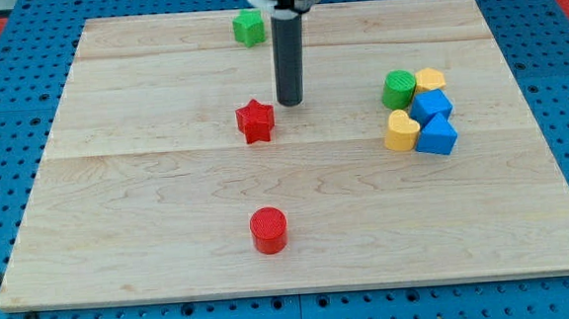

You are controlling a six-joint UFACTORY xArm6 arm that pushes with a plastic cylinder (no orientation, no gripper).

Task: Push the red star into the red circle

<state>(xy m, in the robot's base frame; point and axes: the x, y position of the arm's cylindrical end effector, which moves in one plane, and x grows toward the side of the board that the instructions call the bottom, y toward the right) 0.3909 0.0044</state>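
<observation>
The red star (254,121) lies near the middle of the wooden board (118,189). The red circle (268,230) lies below it, toward the view's bottom, well apart from it. My tip (290,102) stands just to the upper right of the red star, with a small gap between them.
A green block (249,27) sits near the board's top edge, left of the rod. At the view's right is a tight cluster: a green cylinder (398,89), a yellow block (429,79), a blue block (431,104), a yellow heart-like block (401,131) and a blue block (436,134).
</observation>
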